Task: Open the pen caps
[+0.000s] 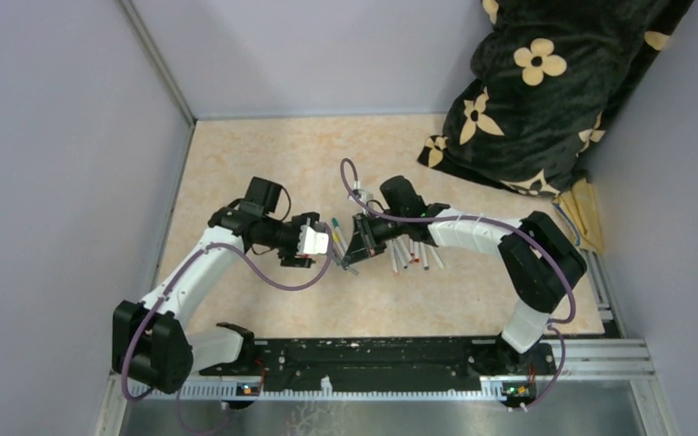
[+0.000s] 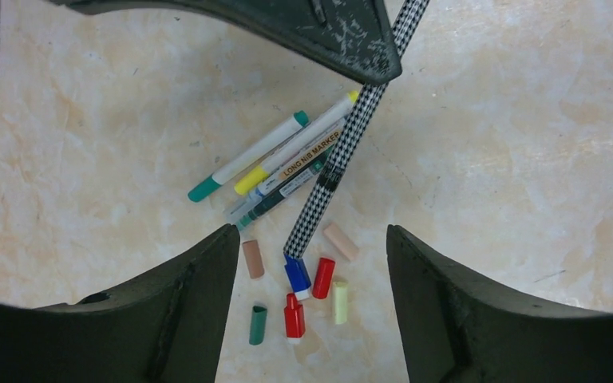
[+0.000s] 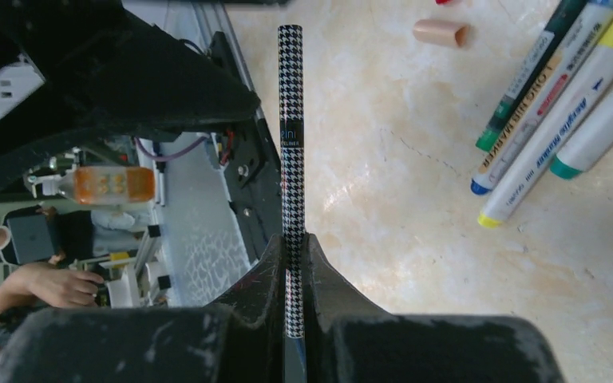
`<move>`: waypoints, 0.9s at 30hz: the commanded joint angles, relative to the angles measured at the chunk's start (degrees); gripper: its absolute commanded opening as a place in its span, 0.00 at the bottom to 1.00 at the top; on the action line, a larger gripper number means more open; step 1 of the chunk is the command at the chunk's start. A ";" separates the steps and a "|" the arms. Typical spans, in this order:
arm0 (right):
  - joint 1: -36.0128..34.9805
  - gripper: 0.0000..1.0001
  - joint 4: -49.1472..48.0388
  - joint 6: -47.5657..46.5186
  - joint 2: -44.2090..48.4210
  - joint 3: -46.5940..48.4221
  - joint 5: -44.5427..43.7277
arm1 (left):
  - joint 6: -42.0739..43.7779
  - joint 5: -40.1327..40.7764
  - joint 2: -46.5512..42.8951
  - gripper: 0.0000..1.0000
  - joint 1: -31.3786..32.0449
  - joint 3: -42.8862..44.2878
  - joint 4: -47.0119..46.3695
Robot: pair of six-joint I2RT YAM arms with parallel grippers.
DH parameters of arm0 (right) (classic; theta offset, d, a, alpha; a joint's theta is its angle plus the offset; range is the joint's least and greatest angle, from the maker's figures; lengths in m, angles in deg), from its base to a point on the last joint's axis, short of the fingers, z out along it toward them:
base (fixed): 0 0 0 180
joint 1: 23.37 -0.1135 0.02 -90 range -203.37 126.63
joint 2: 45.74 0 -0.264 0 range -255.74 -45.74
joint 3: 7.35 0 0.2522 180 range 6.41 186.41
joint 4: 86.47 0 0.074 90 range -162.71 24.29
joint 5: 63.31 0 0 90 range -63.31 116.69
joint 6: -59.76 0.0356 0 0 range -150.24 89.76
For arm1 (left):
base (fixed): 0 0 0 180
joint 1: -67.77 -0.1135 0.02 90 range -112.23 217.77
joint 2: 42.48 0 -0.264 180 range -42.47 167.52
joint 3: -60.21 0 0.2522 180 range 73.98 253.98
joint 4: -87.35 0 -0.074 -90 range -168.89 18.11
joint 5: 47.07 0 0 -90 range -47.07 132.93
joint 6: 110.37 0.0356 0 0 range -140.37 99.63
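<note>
- The left gripper (image 1: pixel 320 243) is released, with its jaws wide on either side of the free end of the houndstooth pen (image 3: pixel 290 144). Nothing is pinched in it yet.
- The step in hand looks like taking hold of this pen's cap end. The jaws should close square across the end section, beyond the dark band seen in the left wrist view. That way they grip cap only, not barrel.
- Beneath that end, loose pen caps (image 2: pixel 297 275) lie on the worktop (image 2: pixel 88 120): blue, two red, green, pale yellow and two tan. The blue one sits just beside the pen's tip, and I cannot tell if they touch. The jaws should close high enough to miss them.
- The houndstooth pen hangs in the air between the two grippers. It is patterned right to its tip, so its cap appears to be on.
- The right gripper (image 3: pixel 291 243) is clenched on the pen's other part, the barrel running straight between its fingers. The pull should follow the pen's axis, away from this grip. A sideways tug could lever the thin barrel loose.
- Other pens (image 2: pixel 247 159) lie bunched on the worktop below the held pen.
</note>
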 commanded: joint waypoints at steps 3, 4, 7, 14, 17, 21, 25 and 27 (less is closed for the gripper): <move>-0.07 0.00 -4.89 2.61 -2.18 4.37 4.15 | 2.60 3.37 0.39 0.68 3.89 -1.87 1.57; -0.10 0.00 -4.90 2.70 -2.26 4.55 4.22 | 2.76 4.13 0.56 0.68 4.30 -2.08 1.46; -0.11 0.00 -5.14 3.00 -2.54 4.66 4.66 | 2.47 6.47 0.71 0.60 5.57 -3.11 0.03; -0.09 0.00 -4.33 2.36 -2.85 4.28 5.24 | 2.14 10.62 0.41 0.30 6.54 -4.37 -3.28; -0.47 0.06 -5.87 3.25 -3.57 4.04 6.08 | 1.53 10.18 0.06 0.18 6.89 -3.74 -3.32; -2.24 0.21 -8.22 4.95 -5.56 4.61 6.73 | 0.82 9.99 -0.11 0.07 7.16 -2.54 -3.32; -3.53 0.25 -10.74 6.88 -7.61 5.31 6.50 | 0.73 10.02 -0.17 0.04 7.26 -1.58 -2.73; -3.58 0.21 -12.41 8.17 -7.96 5.22 6.37 | 0.98 10.42 -0.19 0.03 7.19 -1.58 -2.52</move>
